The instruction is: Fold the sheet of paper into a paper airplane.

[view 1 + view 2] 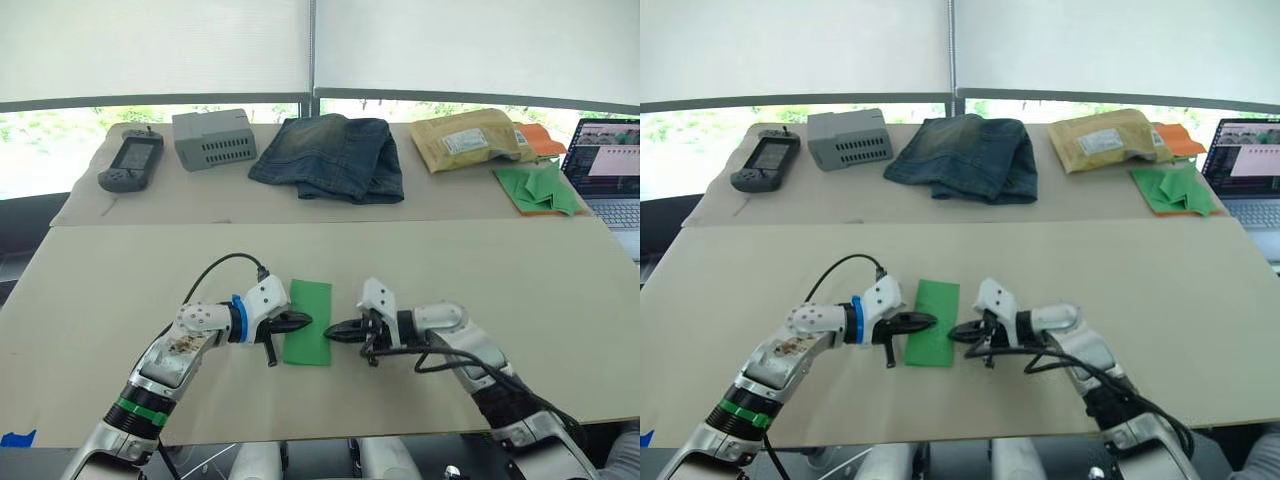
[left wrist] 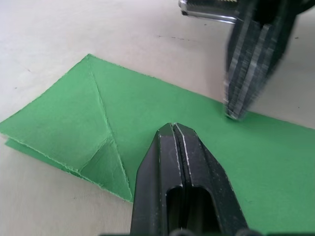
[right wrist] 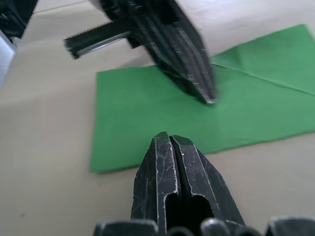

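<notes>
The sheet of paper (image 1: pixel 308 321), folded to a long strip, lies flat on the counter (image 1: pixel 120 280). From 9 o'clock the left gripper (image 1: pixel 300 321) rests its closed, empty fingers on it; from 3 o'clock the right gripper (image 1: pixel 333 330), fingers also pressed together, points at its edge. The left wrist view reveals diagonal creases at one corner (image 2: pixel 93 132).

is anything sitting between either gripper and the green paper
Nothing visible. The left gripper is over the sheet of paper on one side and the right gripper sits at the opposite edge, both shut.
</notes>
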Robot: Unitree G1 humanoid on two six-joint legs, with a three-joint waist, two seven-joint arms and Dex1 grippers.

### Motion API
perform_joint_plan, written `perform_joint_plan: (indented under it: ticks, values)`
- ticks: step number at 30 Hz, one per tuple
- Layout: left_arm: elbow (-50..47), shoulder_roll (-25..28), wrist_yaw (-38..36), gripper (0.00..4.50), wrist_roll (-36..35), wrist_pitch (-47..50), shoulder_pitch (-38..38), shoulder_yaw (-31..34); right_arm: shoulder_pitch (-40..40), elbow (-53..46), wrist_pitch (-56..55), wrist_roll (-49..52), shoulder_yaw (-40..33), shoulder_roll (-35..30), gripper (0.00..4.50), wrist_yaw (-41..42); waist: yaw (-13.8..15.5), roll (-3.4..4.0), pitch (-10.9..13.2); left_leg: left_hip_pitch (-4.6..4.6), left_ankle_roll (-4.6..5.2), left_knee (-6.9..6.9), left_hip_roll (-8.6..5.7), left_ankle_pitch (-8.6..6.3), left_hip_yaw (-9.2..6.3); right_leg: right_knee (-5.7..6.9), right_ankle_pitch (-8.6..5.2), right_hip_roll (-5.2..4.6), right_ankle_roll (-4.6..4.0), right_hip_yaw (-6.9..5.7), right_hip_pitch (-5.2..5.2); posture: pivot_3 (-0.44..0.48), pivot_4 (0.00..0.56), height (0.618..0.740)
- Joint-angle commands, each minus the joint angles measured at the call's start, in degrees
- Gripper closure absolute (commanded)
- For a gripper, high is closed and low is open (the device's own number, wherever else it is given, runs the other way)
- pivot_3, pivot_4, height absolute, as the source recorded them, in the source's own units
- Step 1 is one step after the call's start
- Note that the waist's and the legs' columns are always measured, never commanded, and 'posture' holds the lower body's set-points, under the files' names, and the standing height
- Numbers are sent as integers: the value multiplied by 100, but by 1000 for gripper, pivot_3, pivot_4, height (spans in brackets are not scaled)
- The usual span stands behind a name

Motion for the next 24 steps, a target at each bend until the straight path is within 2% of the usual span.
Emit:
perform_joint_plan:
  ticks: [1, 7, 11, 15, 19, 24]
  values:
    - [-14, -34, -146, 4500, -9, 115, -30, -151, 263, -387, 465, -106, 364, -192, 4413, -46, 3, 0, 0, 0, 0, 0, 0, 0, 0, 0, 0, 0, 0, 0, 0, 0, 150, 728]
    - [-60, -62, -225, 4500, -33, 218, -38, -187, 520, -1091, 1097, 33, 565, -495, 4413, -51, 15, -1, -1, -3, 0, 1, -2, 0, 0, -3, -2, -2, 2, 1, 1, 0, 150, 728]
    - [-81, -66, -243, 4500, -85, 295, -49, -143, 577, -1152, 1097, 95, 453, -552, 4413, -178, 16, -2, -2, -2, 0, 0, -2, 0, 0, -5, -3, -1, 3, 0, 1, 0, 150, 728]
    - [-380, -40, -345, 4500, -780, 822, 21, 357, 222, -1316, 1302, 624, -210, -500, 4413, -250, 12, -3, 0, -10, 0, 2, -1, 0, 0, -4, -3, 0, 3, 0, -7, 0, 150, 728]
    - [-601, -7, -312, 4500, -1409, 1353, -16, 893, -202, -1424, 1581, 983, -520, -333, 4413, -384, -7, -7, 6, -27, 0, 4, 1, 0, -4, -1, -1, -1, 2, 0, -23, 0, 150, 728]
    - [-780, -71, -21, 4500, -1766, 1747, -97, 1239, -598, -739, 1235, 378, 33, -176, 4413, -636, 6, -8, 6, -26, 0, 2, 2, 0, -10, -1, -1, 3, 2, -7, -22, 0, 150, 728]
